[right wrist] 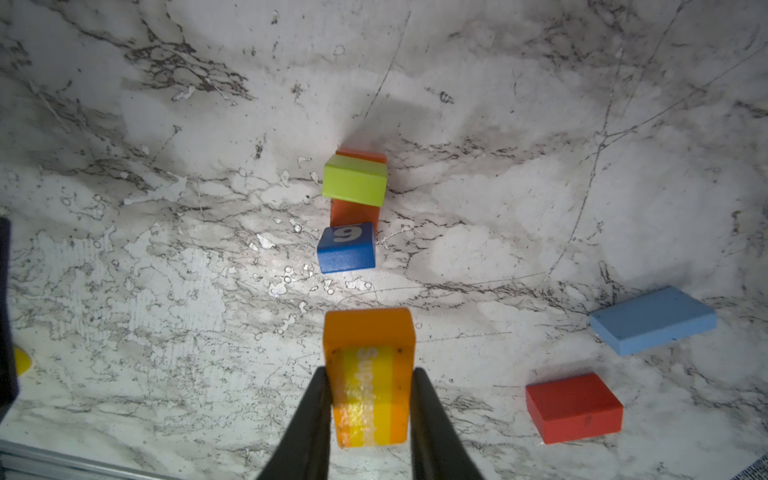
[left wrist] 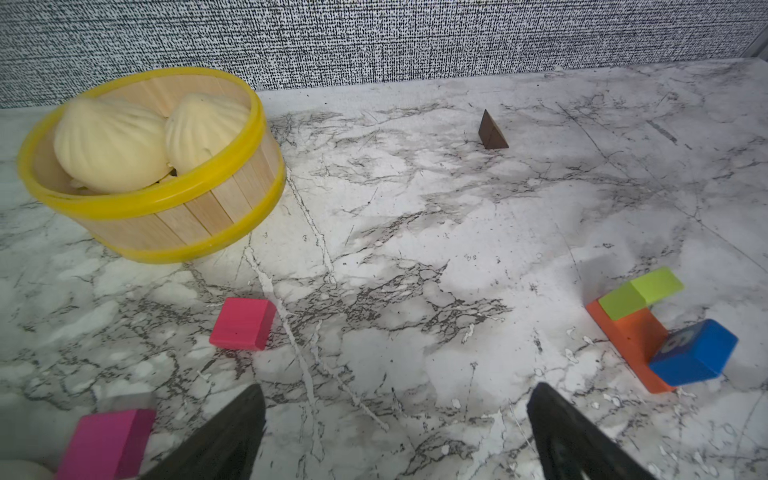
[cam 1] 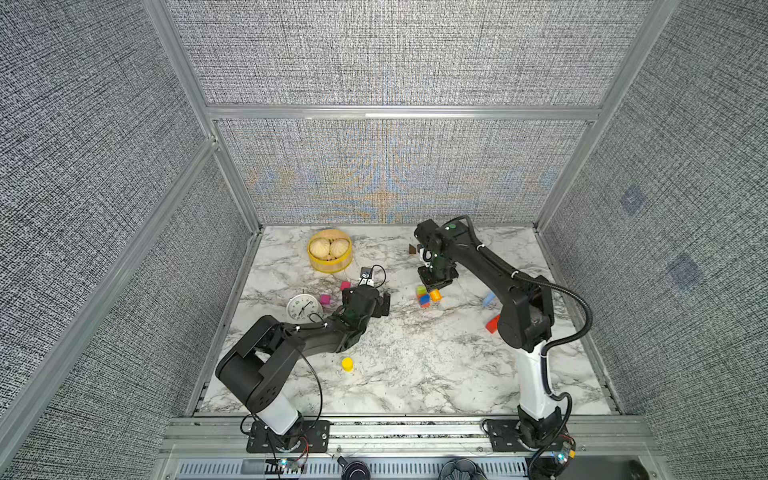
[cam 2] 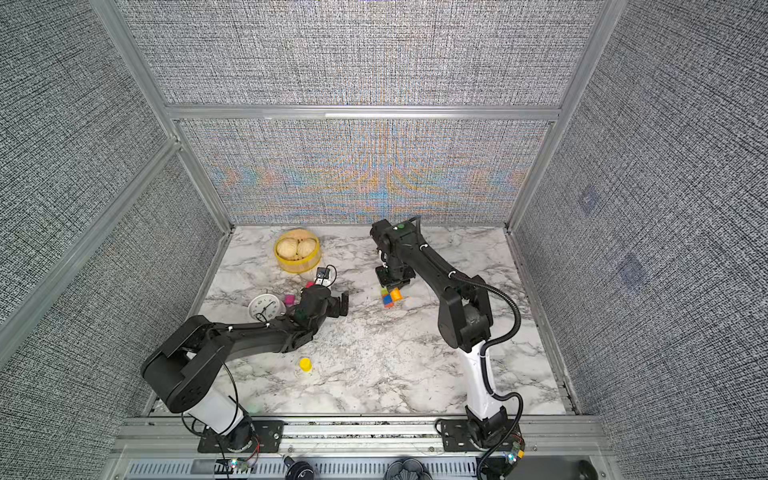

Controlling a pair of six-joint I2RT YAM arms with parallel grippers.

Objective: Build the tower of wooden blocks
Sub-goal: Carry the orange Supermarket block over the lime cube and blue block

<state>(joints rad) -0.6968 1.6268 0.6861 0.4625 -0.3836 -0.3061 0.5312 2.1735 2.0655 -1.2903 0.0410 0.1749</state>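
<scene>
Two blocks, a lime block (right wrist: 353, 185) and a blue block (right wrist: 345, 249) marked 6, sat side by side on a flat red-orange bar (left wrist: 631, 336) near the middle of the marble table (cam 1: 415, 365). The right gripper (right wrist: 370, 374) was clamped on a striped orange block (right wrist: 369, 332) just beside them. The left gripper (left wrist: 397, 392) hung empty with its jaws spread wide, near two loose pink blocks (left wrist: 243, 324).

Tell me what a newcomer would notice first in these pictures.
The right pincer grips a striped orange block, near the lime block and blue block mid-table. Next come the yellow basket of buns at the back left, and the white clock in front of it.
</scene>
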